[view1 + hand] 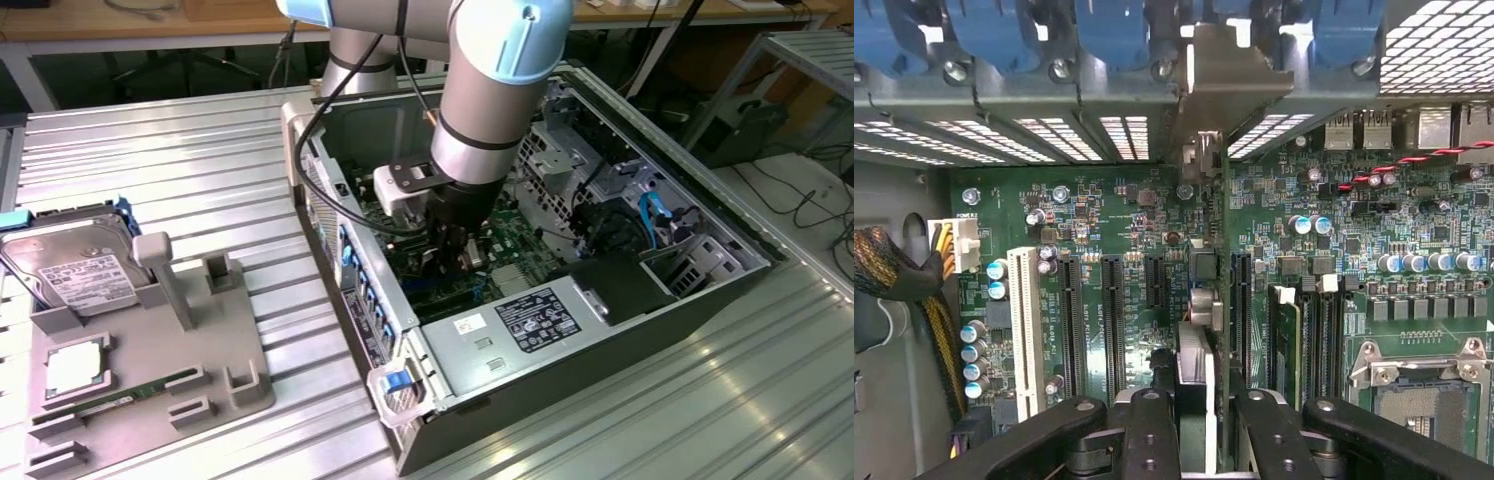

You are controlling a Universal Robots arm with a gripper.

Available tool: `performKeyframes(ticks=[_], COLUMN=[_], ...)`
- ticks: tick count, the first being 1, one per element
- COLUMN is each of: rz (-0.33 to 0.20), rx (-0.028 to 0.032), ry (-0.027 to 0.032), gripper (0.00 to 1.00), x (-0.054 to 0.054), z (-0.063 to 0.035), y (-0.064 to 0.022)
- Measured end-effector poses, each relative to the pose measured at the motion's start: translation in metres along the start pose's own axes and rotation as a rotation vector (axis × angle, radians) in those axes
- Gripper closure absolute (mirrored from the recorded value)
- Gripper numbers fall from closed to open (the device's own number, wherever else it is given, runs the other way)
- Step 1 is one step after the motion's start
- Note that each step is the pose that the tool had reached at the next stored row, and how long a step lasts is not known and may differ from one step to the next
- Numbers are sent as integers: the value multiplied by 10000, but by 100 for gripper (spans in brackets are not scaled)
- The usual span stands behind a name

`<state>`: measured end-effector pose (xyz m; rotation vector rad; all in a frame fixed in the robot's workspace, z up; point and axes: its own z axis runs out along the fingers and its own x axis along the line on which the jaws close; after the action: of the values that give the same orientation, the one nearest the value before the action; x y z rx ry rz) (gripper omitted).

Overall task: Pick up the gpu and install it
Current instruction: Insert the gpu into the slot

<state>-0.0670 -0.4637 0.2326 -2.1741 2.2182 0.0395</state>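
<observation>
Your gripper point(1194, 425) is clamped on the gpu point(1206, 300), edge-on. It's down inside the open computer case point(441, 365), over the green motherboard point(1124, 300).

One gpu point(1199, 300); one hard drive point(70, 262)

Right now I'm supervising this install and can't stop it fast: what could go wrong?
The gpu, held edge-on by the gripper, may miss its slot and scrape the motherboard. Its bracket might catch the case's rear frame. The arm's cable hangs near the case wall and might snag.
</observation>
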Motion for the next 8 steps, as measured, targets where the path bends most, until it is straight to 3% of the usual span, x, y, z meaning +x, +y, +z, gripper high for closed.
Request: performKeyframes(ticks=[4,8], rz=[1,0], rx=[8,2], ry=[-25,0], gripper=[73,73], x=[-5,-3], z=[-36,-60], y=[-1,-1])
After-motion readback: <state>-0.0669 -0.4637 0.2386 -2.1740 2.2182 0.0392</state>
